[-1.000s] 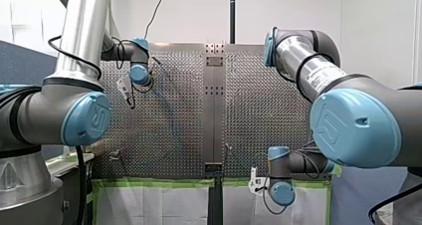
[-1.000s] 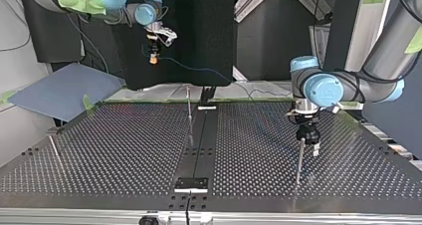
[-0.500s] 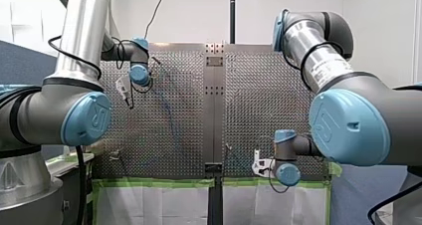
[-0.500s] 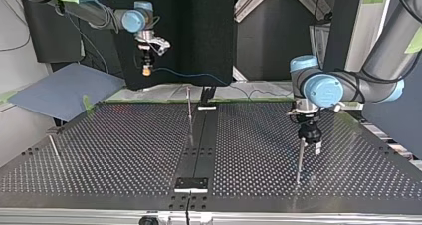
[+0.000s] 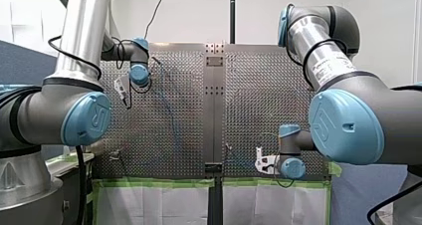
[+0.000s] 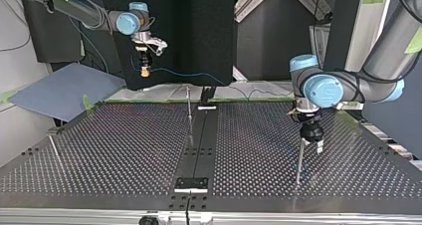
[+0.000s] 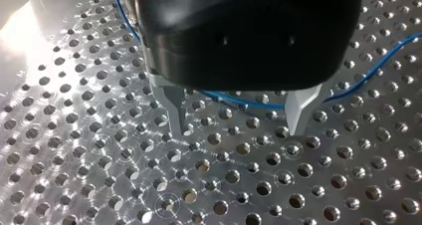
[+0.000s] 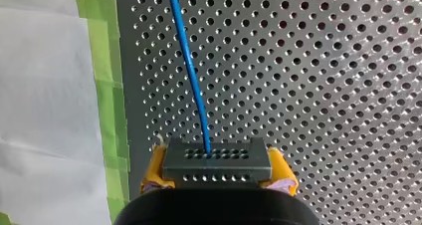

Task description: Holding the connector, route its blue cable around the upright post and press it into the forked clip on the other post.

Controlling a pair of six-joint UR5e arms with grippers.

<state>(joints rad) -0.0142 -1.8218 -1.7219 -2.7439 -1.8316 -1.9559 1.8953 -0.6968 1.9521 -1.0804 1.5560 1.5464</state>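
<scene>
Looking over the front view: left arm [image 5: 79, 110] and right arm [image 5: 348, 130] are bare aluminium tubes with grey joints and blue caps. They reach over a perforated metal table [image 5: 259, 100] split by a smooth centre strip [image 5: 214, 110]. The blue cable [image 5: 171, 120] shows as a thin faint line on the view's left half. Green tape [image 5: 154, 183] lines the near edge.

Top view: the right gripper [image 6: 145, 71] hangs high at the view's left, past the table's far edge and well above the plate. The blue cable runs from it, sagging toward the back middle. The left gripper [image 6: 311, 137] points down just beside the top of a thin upright post [image 6: 298, 160] at the view's right. A second post [image 6: 189, 108] stands by the centre strip and a third post [image 6: 53, 149] near the left edge, with wide bare plate between them. Can't tell which one carries the fork.

Left wrist view: black rounded body, two tapered metal fingers [image 7: 300, 110] spread apart with nothing between them. The cable crosses the shiny holed plate under the gripper.

Right wrist view: yellow pads [image 8: 153, 168] clamp the connector [image 8: 216, 158], a dark grey rectangular block with rows of small holes. The smooth round cable leaves its front face and runs straight ahead over the plate, close to the green-taped edge and the white sheet [image 8: 45, 110] beyond.
</scene>
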